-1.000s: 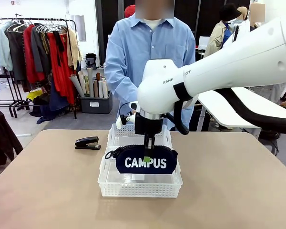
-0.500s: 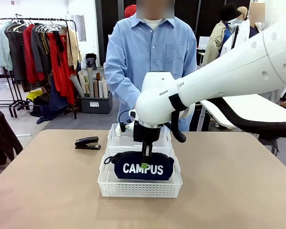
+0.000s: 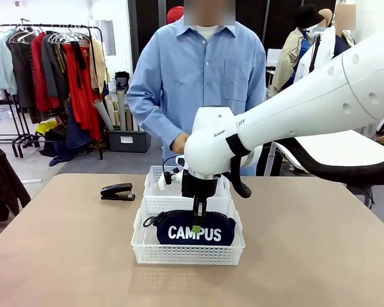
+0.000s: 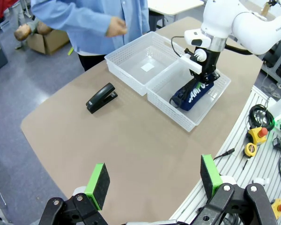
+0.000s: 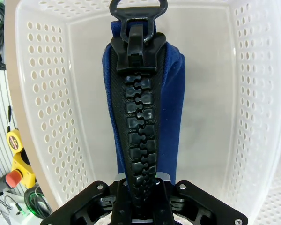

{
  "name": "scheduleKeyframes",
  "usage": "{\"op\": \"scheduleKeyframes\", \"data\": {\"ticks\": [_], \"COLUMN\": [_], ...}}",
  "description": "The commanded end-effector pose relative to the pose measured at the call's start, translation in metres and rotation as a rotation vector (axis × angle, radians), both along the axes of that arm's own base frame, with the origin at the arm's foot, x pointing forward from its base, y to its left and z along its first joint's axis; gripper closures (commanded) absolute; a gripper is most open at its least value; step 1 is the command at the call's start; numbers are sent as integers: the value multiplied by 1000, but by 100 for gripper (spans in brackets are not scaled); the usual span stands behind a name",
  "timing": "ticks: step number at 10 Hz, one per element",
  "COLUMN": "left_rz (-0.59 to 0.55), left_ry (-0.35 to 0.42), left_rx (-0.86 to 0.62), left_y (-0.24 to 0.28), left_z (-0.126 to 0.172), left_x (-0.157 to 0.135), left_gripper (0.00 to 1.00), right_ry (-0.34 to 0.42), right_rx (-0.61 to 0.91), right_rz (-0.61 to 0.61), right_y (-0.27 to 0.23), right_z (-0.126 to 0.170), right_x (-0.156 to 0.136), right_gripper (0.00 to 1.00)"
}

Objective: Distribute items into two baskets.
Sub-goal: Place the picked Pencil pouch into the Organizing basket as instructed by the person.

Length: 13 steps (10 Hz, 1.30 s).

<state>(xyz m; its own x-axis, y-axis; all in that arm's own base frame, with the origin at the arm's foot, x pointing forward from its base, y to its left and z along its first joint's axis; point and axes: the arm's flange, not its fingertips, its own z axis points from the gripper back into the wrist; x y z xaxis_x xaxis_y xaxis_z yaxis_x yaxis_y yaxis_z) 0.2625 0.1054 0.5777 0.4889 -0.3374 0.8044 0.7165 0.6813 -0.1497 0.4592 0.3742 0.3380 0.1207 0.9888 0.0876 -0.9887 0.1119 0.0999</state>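
The right wrist view looks straight along the pouch (image 5: 172, 108). Its chunky black zipper (image 5: 140, 117) runs away from the right gripper (image 5: 141, 190), interlocking moulded teeth ending in a slider with a ring pull at the far end, and soft navy fabric bulges on either side. The jaws are pressed onto the zipper ridge, pinching the pouch by its top edge. White plastic walls of the near basket (image 5: 42, 112) rise on both sides of the gripper, with rows of round holes above a smooth floor. The front view adds the white "CAMPUS" print on the pouch's broad face. The pouch hangs directly below the gripper, upright on its long edge and inside the basket walls; whether its underside touches the floor cannot be told. Just beyond the gripper stands the far basket (image 3: 155, 183), touching the near one, and a person's hand (image 3: 179, 142) is higher up beyond it. The left wrist view shows the stapler (image 4: 102, 97), small, black and wedge-shaped, lying on the tan table (image 4: 131, 150) to the right gripper's left, outside both baskets and near the far one. The left gripper (image 4: 153, 178) hangs well apart from all of it, its green pads (image 4: 97, 185) spread wide.
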Motion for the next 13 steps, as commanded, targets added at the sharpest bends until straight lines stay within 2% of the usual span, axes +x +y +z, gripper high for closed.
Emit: {"op": "scheduleKeyframes", "data": {"ticks": [1,2,3,5,7,8,13], "left_rz": [-16,-16,-16,-16,-16,-16,-16], "left_ry": [-12,-12,-12,-12,-12,-12,-12], "left_rx": [-11,-11,-11,-11,-11,-11,-11], "left_y": [0,0,0,0,0,0,0], "left_z": [0,0,0,0,0,0,0], "left_x": [0,0,0,0,0,0,0], "left_gripper": [0,0,0,0,0,0,0], "right_ry": [-19,-18,-15,-17,-52,-66,-120], "right_rx": [20,23,25,28,29,30,22], "right_rz": [20,22,24,35,49,55,57], "right_y": [-3,-4,-4,-4,-7,-8,-28], "right_z": [-1,0,0,4,27,40,83], "right_x": [-4,-4,-4,-6,-14,-19,-45], "right_gripper": [100,96,84,47,9,0,0]}}
